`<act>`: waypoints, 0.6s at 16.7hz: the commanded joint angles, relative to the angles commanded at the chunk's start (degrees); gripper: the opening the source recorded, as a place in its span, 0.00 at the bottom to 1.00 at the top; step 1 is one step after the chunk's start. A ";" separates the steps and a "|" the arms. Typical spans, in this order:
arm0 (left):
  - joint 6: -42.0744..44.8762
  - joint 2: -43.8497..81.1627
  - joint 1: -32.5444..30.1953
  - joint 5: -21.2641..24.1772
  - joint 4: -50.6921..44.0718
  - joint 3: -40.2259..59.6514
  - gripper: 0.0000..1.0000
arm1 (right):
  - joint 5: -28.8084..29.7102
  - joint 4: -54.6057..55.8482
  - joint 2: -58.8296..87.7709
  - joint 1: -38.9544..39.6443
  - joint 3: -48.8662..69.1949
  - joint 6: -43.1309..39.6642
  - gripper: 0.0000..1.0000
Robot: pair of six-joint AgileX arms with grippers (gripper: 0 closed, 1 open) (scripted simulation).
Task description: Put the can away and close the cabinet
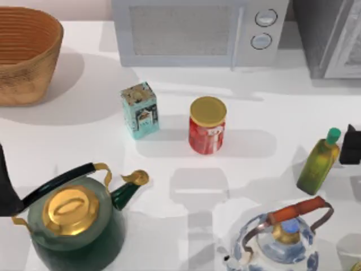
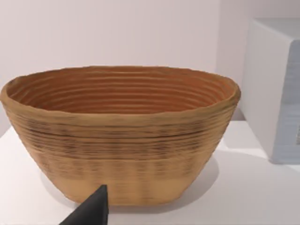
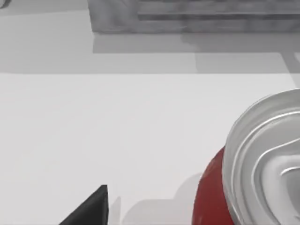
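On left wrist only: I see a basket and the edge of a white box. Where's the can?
Observer: A red can with a silver top stands on the table, close in front of the right wrist camera.
Operator: Cabinet?
Observer: The cabinet is at the table's back right corner, just right of the microwave, which is your white box.
Operator: Right gripper?
Observer: The right gripper is at the table's right edge, beside a green-capped oil bottle.
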 joint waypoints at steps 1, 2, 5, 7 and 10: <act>0.00 0.00 0.00 0.00 0.00 0.00 1.00 | 0.26 0.35 0.92 0.27 0.56 0.10 1.00; 0.00 0.00 0.00 0.00 0.00 0.00 1.00 | 0.38 0.50 1.32 0.40 0.78 0.14 1.00; 0.00 0.00 0.00 0.00 0.00 0.00 1.00 | 0.38 0.50 1.32 0.40 0.78 0.14 1.00; 0.00 0.00 0.00 0.00 0.00 0.00 1.00 | 0.38 0.50 1.32 0.40 0.78 0.14 0.85; 0.00 0.00 0.00 0.00 0.00 0.00 1.00 | 0.38 0.50 1.32 0.40 0.78 0.14 0.62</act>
